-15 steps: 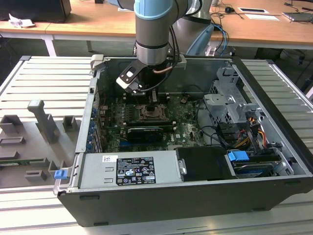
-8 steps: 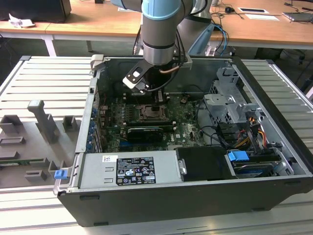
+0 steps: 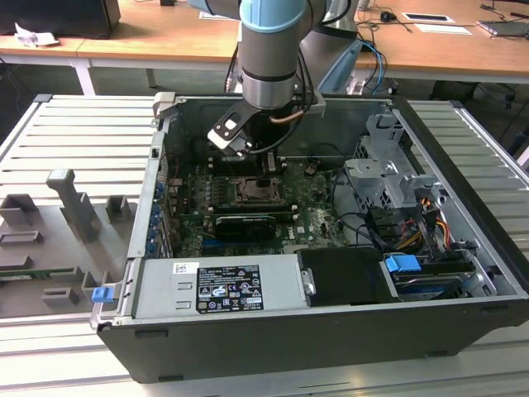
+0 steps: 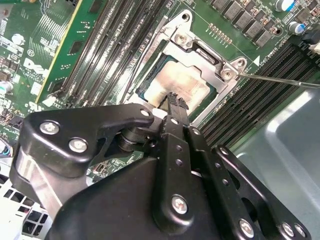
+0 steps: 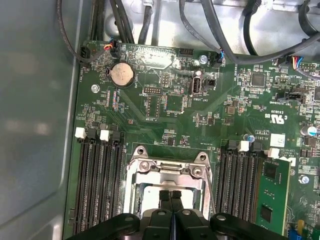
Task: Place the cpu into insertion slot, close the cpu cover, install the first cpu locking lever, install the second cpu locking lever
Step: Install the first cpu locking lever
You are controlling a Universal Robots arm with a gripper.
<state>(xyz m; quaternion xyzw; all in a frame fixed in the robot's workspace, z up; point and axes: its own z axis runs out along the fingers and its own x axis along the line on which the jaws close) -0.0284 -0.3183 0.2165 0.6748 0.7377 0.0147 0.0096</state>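
Observation:
In the exterior view my gripper (image 3: 264, 178) reaches down into the open computer case, right over the insertion slot (image 3: 258, 192). The cpu (image 4: 177, 82) lies flat in the slot, its pale silver face showing through the cutout of the cpu cover (image 4: 202, 52). That cover (image 5: 167, 172) lies down over the slot. In both wrist views the black fingertips are shut together with nothing between them, and the gripper (image 5: 170, 195) sits at the near edge of the cpu face (image 4: 175, 98). A thin locking lever (image 4: 280, 80) sticks out sideways over the memory strips.
Long black memory strips (image 5: 100, 185) flank the slot, with a green memory module (image 5: 272, 192) in one of them. Cables (image 5: 150, 20) and a coin battery (image 5: 122, 74) lie beyond. The grey case wall (image 5: 35, 125), power supply (image 3: 223, 285) and drive cage (image 3: 388, 178) hem in the board.

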